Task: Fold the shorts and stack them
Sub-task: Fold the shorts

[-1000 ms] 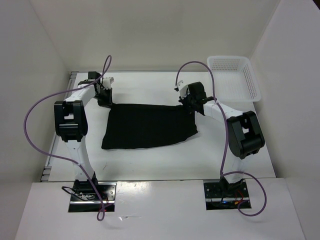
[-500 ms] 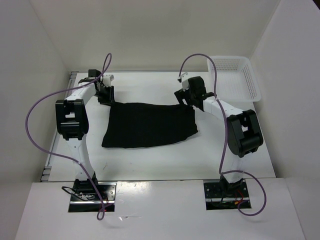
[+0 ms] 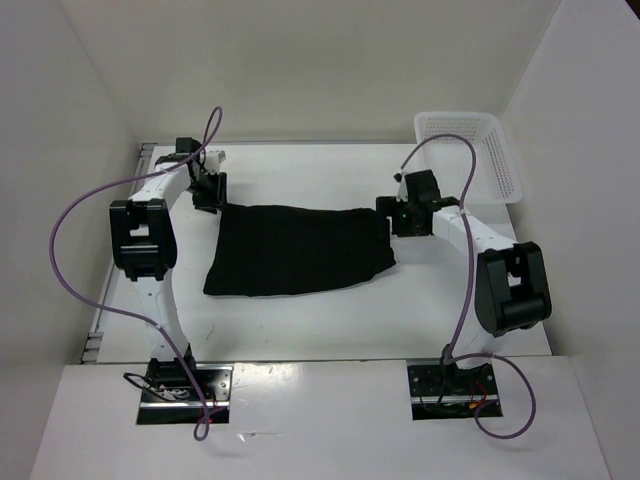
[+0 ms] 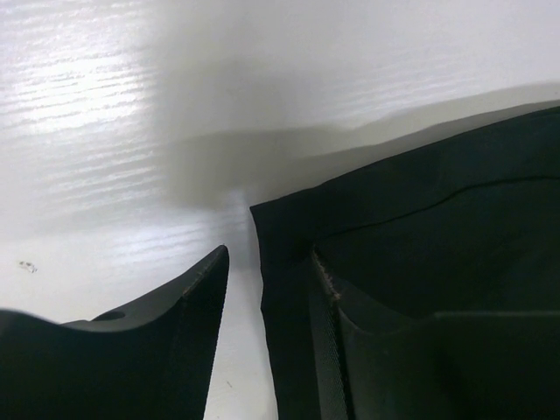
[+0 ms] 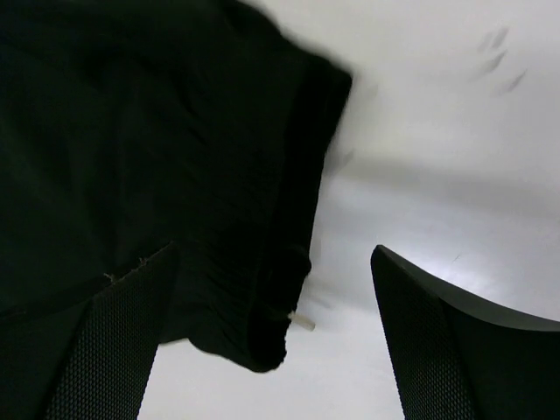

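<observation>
The black shorts (image 3: 300, 250) lie flat in a folded rectangle in the middle of the white table (image 3: 300, 320). My left gripper (image 3: 208, 190) hangs over their far left corner. In the left wrist view that gripper (image 4: 269, 262) is open, with the edge of the shorts (image 4: 420, 236) running between its fingers and bare table beside it. My right gripper (image 3: 395, 215) is at the far right corner. In the right wrist view it (image 5: 273, 254) stands wide open above the rumpled corner of the shorts (image 5: 157, 131), holding nothing.
A white mesh basket (image 3: 470, 150) stands at the back right, just beyond the right arm. White walls close in the table on the left, back and right. A small white cord tip (image 5: 302, 322) pokes out from the shorts' corner.
The right gripper has opened, let go of the far right corner and drawn off to the right. The left gripper has opened at the far left corner. The shorts have stayed put.
</observation>
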{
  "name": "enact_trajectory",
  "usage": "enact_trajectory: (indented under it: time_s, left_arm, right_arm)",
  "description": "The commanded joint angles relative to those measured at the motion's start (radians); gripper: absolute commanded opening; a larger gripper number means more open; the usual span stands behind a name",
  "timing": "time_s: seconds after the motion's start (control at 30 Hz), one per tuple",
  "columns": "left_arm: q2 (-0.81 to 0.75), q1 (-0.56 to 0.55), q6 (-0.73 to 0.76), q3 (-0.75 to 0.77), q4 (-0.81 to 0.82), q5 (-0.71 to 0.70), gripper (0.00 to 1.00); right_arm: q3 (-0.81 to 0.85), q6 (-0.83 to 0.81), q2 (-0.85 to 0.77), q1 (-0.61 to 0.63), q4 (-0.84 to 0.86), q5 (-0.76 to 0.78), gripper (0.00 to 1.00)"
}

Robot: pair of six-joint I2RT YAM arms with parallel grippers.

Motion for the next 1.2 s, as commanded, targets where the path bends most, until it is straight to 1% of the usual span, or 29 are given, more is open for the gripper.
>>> enact_trajectory:
  time_s: [0.0, 0.13, 0.23, 0.3, 0.37, 0.43, 0.53, 0.57, 0.67, 0.7, 0.77, 0.8, 0.87, 0.9, 0.93, 1.03, 1.17]
  left_arm:
    - [-0.075, 0.006, 0.004, -0.005, -0.038, -0.025, 0.5]
    - [-0.086, 0.006, 0.004, -0.039, -0.071, -0.047, 0.5]
    - [-0.095, 0.006, 0.004, -0.058, -0.081, -0.056, 0.5]
    - [-0.095, 0.006, 0.004, -0.071, -0.081, -0.056, 0.5]
    - [-0.095, 0.006, 0.004, -0.071, -0.081, -0.056, 0.5]
    - [-0.095, 0.006, 0.004, -0.08, -0.09, -0.056, 0.5]
    - [-0.086, 0.006, 0.004, -0.08, -0.09, -0.056, 0.5]
    - [-0.086, 0.006, 0.004, -0.092, -0.09, -0.056, 0.5]
    - [-0.086, 0.006, 0.004, -0.112, -0.099, -0.047, 0.5]
    - [-0.076, 0.006, 0.004, -0.112, -0.108, -0.038, 0.5]
    - [-0.065, 0.006, 0.004, -0.121, -0.118, -0.021, 0.5]
    - [-0.065, 0.006, 0.004, -0.121, -0.127, -0.009, 0.5]
    - [-0.065, 0.006, 0.004, -0.121, -0.127, -0.008, 0.5]
    - [-0.056, 0.006, 0.004, -0.121, -0.127, 0.001, 0.5]
    - [-0.056, 0.006, 0.004, -0.121, -0.127, 0.01, 0.5]
    - [-0.056, 0.006, 0.004, -0.112, -0.136, 0.021, 0.5]
    - [-0.056, 0.006, 0.004, -0.112, -0.156, 0.051, 0.52]
  right_arm:
    - [-0.059, 0.097, 0.002, -0.02, -0.007, -0.105, 0.94]
    - [-0.109, 0.097, 0.037, -0.02, 0.06, -0.243, 0.94]
    - [-0.132, 0.097, 0.065, -0.02, 0.096, -0.274, 0.94]
    - [-0.142, 0.11, 0.081, -0.02, 0.107, -0.254, 0.94]
    - [-0.142, 0.131, 0.118, -0.02, 0.117, -0.205, 0.91]
    - [-0.142, 0.142, 0.143, -0.02, 0.137, -0.196, 0.9]
    - [-0.142, 0.179, 0.175, -0.02, 0.146, -0.183, 0.81]
    - [-0.142, 0.189, 0.189, -0.02, 0.147, -0.183, 0.73]
    - [-0.142, 0.202, 0.201, -0.02, 0.156, -0.183, 0.54]
    - [-0.142, 0.202, 0.201, -0.02, 0.156, -0.183, 0.45]
    - [-0.151, 0.202, 0.201, -0.02, 0.156, -0.183, 0.35]
    - [-0.151, 0.202, 0.188, -0.02, 0.156, -0.183, 0.26]
    - [-0.151, 0.19, 0.177, -0.02, 0.156, -0.183, 0.15]
    - [-0.151, 0.189, 0.166, -0.02, 0.156, -0.183, 0.06]
    - [-0.151, 0.173, 0.166, -0.02, 0.147, -0.183, 0.0]
    - [-0.117, 0.127, 0.132, -0.02, 0.134, -0.174, 0.0]
    - [-0.051, 0.047, 0.088, -0.02, 0.067, -0.145, 0.0]
